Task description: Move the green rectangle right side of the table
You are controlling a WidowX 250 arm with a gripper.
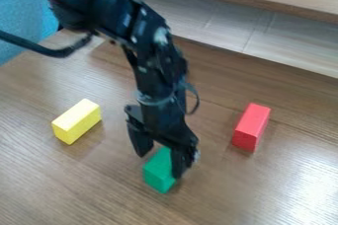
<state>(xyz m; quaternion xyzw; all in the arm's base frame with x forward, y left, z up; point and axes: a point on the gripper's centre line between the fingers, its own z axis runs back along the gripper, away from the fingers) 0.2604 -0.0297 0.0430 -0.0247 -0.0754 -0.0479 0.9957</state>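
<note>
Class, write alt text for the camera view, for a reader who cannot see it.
A robot's black pincer, open, hangs low at a green block on a wooden table. A yellow block lies toward the picture's left, a red block toward its right.

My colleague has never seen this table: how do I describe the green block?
On the wooden table, follow the black arm down to its open fingers. The green block lies there, partly hidden by one. Unlike the yellow block, at picture left, and the red block, at right, it alone sits at the fingers.
</note>
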